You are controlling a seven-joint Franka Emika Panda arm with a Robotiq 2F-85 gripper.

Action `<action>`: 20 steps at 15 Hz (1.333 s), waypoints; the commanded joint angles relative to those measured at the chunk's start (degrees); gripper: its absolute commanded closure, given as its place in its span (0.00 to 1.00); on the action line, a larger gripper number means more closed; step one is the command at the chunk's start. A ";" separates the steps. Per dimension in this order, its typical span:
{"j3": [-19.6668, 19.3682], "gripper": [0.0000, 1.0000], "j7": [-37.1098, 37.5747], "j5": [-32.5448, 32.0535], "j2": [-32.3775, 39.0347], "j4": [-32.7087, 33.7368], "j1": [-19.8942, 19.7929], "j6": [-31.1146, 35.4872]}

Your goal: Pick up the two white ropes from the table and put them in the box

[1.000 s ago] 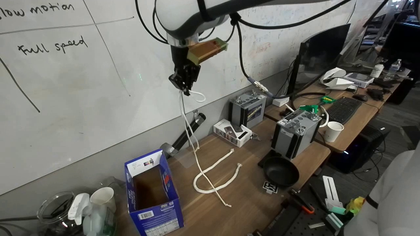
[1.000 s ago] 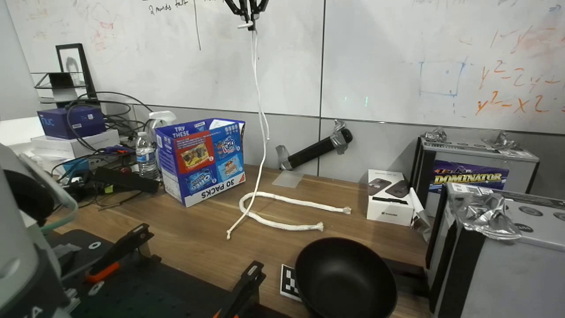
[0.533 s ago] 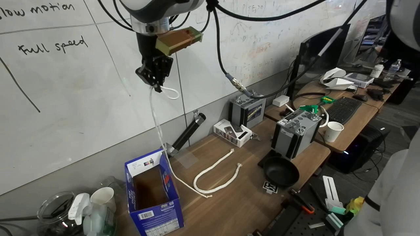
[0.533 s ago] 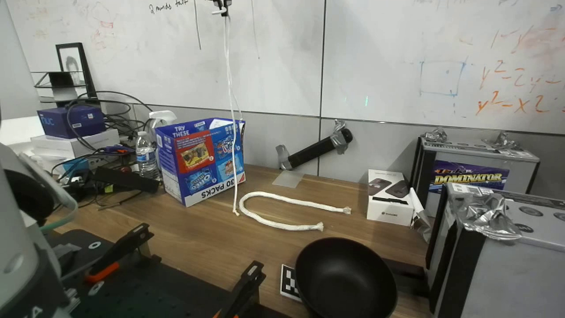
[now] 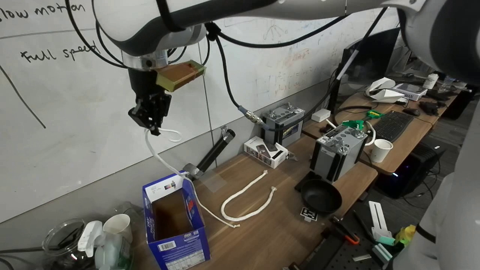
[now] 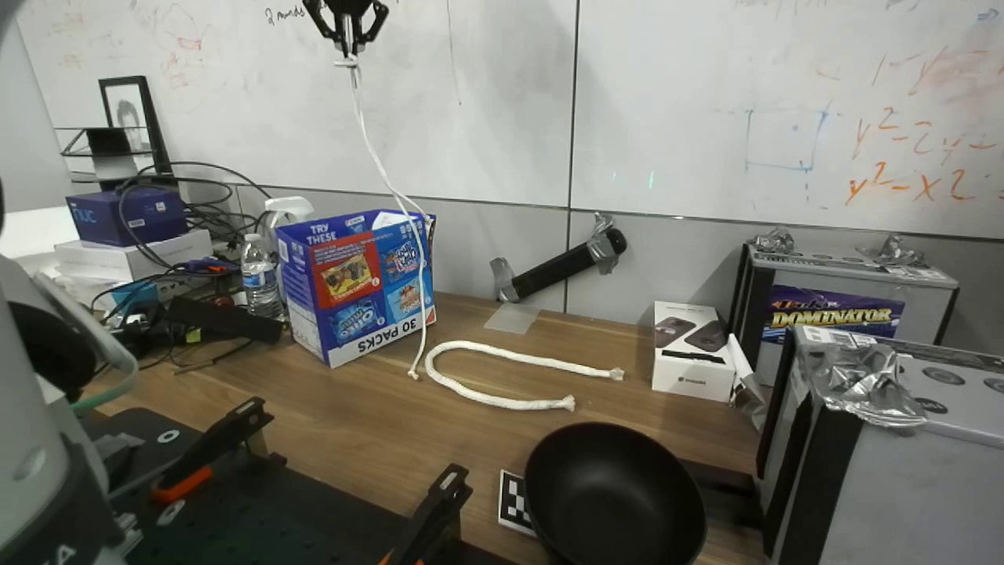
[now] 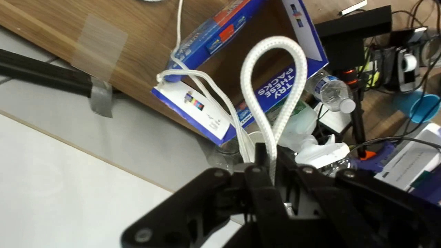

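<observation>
Hand (image 6: 348,52) pinches the thin white rope (image 7: 246,76); the box (image 5: 178,250) lies below, the rope's tail crossing 1 corner and hanging outside to the bench (image 5: 258,242), beside the thick white rope (image 6: 502,401).

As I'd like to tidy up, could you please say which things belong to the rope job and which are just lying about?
Job: gripper; thin white rope, gripped; thick white rope; blue box; table.

Lying about: black pan; white carton; spray bottle; keyboard.
</observation>
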 commanded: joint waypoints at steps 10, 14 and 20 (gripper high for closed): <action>5.07 0.97 -18.56 14.39 12.30 1.05 -0.46 4.07; 5.65 0.97 -20.34 15.97 17.07 1.18 -0.48 5.29; 5.92 0.97 -21.47 16.65 22.22 2.29 -1.22 5.37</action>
